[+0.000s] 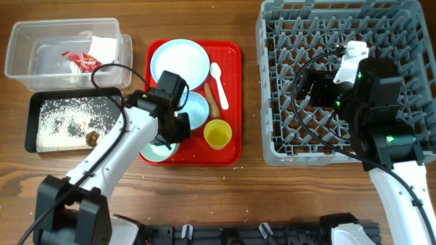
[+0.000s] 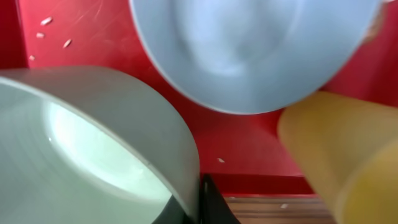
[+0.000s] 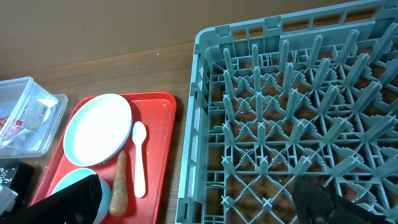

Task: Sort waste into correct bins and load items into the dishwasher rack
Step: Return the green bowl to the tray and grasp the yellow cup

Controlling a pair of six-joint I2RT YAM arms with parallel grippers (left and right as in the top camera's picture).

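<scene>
My left gripper [image 1: 172,133] is shut on the rim of the mint green bowl [image 1: 155,151] at the front left of the red serving tray [image 1: 231,54]. In the left wrist view one finger [image 2: 199,205] sits on each side of the bowl wall [image 2: 93,143]. The pale blue bowl [image 1: 197,109], yellow cup [image 1: 217,134], blue plate [image 1: 178,61], white spoon [image 1: 219,83] and carrot-shaped stick [image 1: 212,97] lie on the tray. My right gripper [image 1: 306,88] is open and empty over the grey rack [image 1: 272,136].
The clear tub [image 1: 20,61] at the back left holds the red wrapper [image 1: 83,61] and napkin [image 1: 103,46]. The black tray [image 1: 30,126] in front of it holds rice [image 1: 61,119] and a brown lump [image 1: 92,138].
</scene>
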